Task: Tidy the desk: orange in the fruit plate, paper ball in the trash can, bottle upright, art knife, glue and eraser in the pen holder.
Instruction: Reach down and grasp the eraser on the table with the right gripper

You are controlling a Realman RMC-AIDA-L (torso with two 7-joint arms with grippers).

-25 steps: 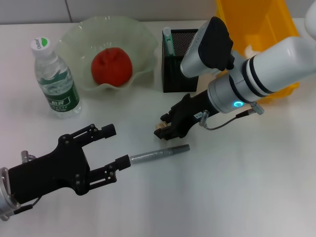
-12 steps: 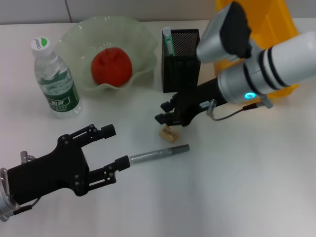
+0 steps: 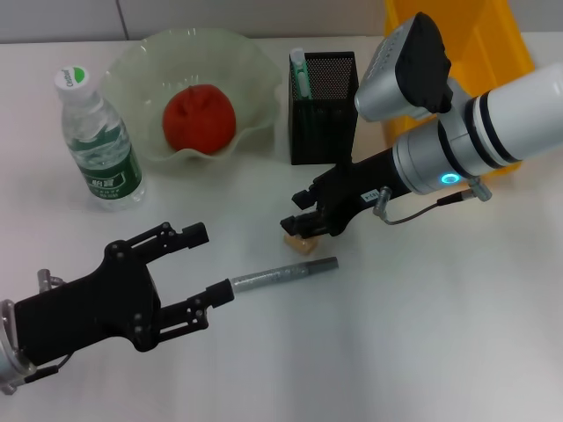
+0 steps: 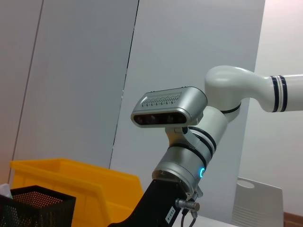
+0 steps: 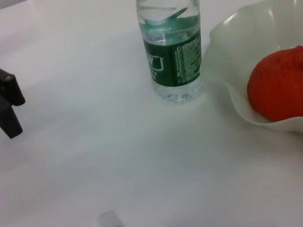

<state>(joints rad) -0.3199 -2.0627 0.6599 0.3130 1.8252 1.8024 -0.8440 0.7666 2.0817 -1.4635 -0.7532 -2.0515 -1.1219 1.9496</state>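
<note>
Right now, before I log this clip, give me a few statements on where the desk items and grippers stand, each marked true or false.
1. The orange sits in the fruit plate. True.
2. The bottle lies on its side. False: it stands upright.
3. The eraser is inside the pen holder. False: it lies on the desk beside the right gripper.
4. The art knife lies on the desk near the left gripper. True.
5. The left gripper is shut on the art knife. False: its fingers are open.

One orange (image 3: 199,118), one fruit plate (image 3: 141,70), one bottle (image 3: 98,145), one pen holder (image 3: 323,132), one eraser (image 3: 300,241), one art knife (image 3: 283,275), one yellow bin (image 3: 479,44).
</note>
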